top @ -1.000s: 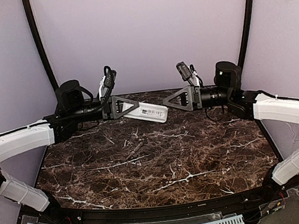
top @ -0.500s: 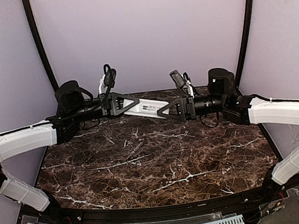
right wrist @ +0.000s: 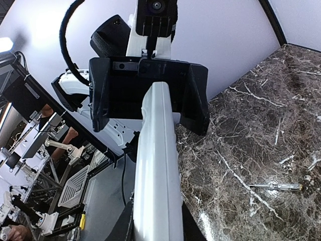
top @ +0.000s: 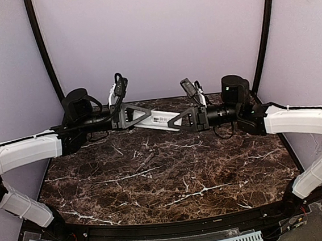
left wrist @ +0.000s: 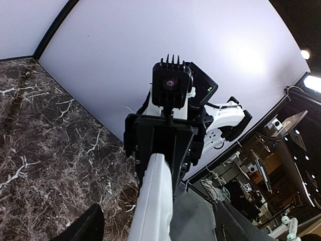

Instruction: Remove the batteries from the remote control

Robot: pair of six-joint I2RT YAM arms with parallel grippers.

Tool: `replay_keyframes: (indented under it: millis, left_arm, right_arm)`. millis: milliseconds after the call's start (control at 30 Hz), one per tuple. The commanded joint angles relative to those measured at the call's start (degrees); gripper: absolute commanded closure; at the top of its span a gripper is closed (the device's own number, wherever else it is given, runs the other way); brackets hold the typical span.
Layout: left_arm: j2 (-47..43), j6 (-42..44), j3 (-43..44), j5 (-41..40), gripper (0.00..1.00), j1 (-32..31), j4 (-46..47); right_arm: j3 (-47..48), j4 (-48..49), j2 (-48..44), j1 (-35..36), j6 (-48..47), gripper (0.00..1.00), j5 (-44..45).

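The white remote control (top: 158, 120) hangs in the air above the back of the marble table, between the two arms. My right gripper (top: 174, 122) is shut on its right end; in the right wrist view the fingers press both sides of the remote control (right wrist: 158, 165) at my right gripper (right wrist: 158, 232). My left gripper (top: 148, 115) stands open around the other end. In the left wrist view its fingers (left wrist: 88, 227) are spread wide of the remote control (left wrist: 155, 201). The batteries are hidden.
A thin rod-like tool (right wrist: 276, 187) with a yellowish tip lies on the dark marble table (top: 172, 176), roughly mid-table, below the arms. Purple walls and two black curved posts (top: 42, 46) close in the back.
My right gripper moved left onto the remote's free end and shut on it. My left gripper, which held the remote, has opened.
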Motion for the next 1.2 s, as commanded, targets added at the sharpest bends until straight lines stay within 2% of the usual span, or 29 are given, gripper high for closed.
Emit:
replay_keyframes:
  millis: [0,267,433,800,1000,1133,1167]
  left_arm:
    - [-3.46,6.46,-0.64,1.1,0.21,-0.21,-6.76]
    - [-6.32,10.61,-1.65,4.1,0.35,-0.19,-11.33]
    - [-7.0,11.96,-1.75,5.13,0.37,-0.2,-13.61]
    - [-6.04,11.97,-2.18,5.77,0.64,-0.19,-14.9]
    - [-5.15,11.94,-2.15,6.73,0.69,-0.14,-16.2]
    - [-4.89,11.76,-2.19,6.76,0.82,-0.21,-16.59]
    - [-4.84,11.66,-2.23,6.73,0.9,-0.17,-16.57]
  right_arm:
    - [0.96,1.19,0.86,0.37,0.84,0.98,-2.03]
    - [2.43,-0.04,1.97,0.27,3.2,1.0,-5.62]
    - [2.18,0.79,2.23,0.37,4.48,1.0,-6.36]
    - [2.99,-0.2,3.46,1.42,4.03,1.0,-6.72]
    - [3.48,-1.31,3.55,1.74,2.52,1.0,-5.82]
    - [3.9,-2.23,3.85,1.86,1.5,1.0,-5.44]
    - [3.98,-2.36,3.87,1.93,1.31,1.0,-5.38]
